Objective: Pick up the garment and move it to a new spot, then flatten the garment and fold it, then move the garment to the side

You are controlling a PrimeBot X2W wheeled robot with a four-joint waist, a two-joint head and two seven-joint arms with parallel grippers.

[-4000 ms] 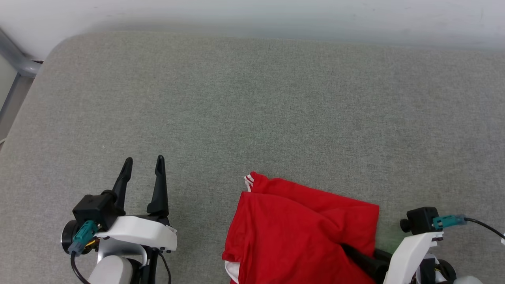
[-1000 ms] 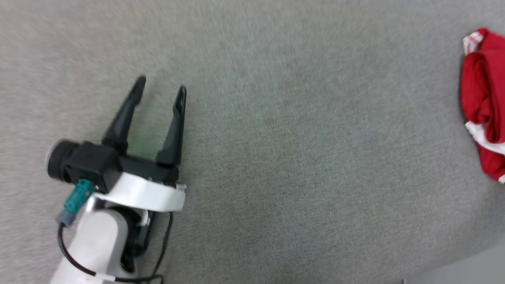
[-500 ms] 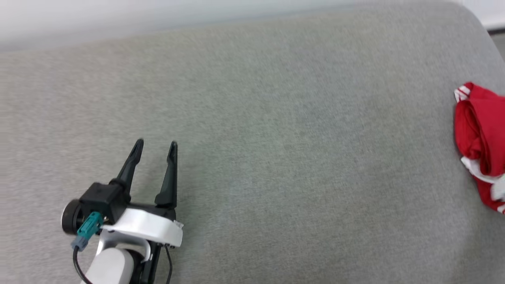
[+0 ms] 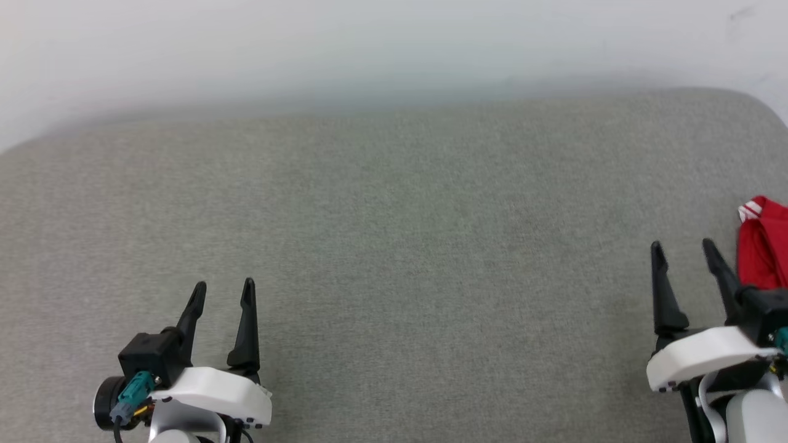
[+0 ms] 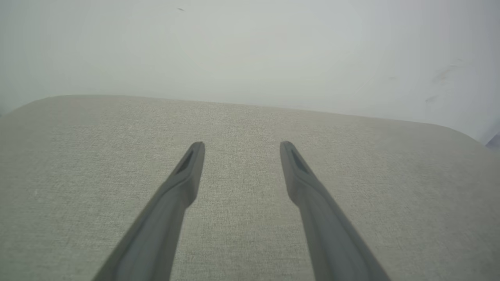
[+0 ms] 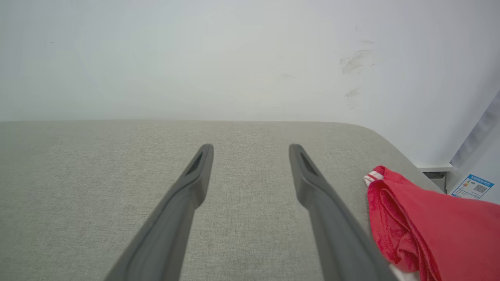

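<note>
Lying bunched just beside the right gripper (image 4: 681,245), the garment (image 4: 763,252), left gripper (image 4: 224,284) well apart, both spread empty.

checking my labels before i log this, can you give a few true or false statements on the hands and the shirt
1. The left hand is open and empty. True.
2. The right hand grips the shirt. False: it is open, with nothing between its fingers.
3. The shirt lies to the right of the right hand, near the grey pad's right edge. True.
4. The shirt is spread out flat. False: it lies bunched in folds.
</note>
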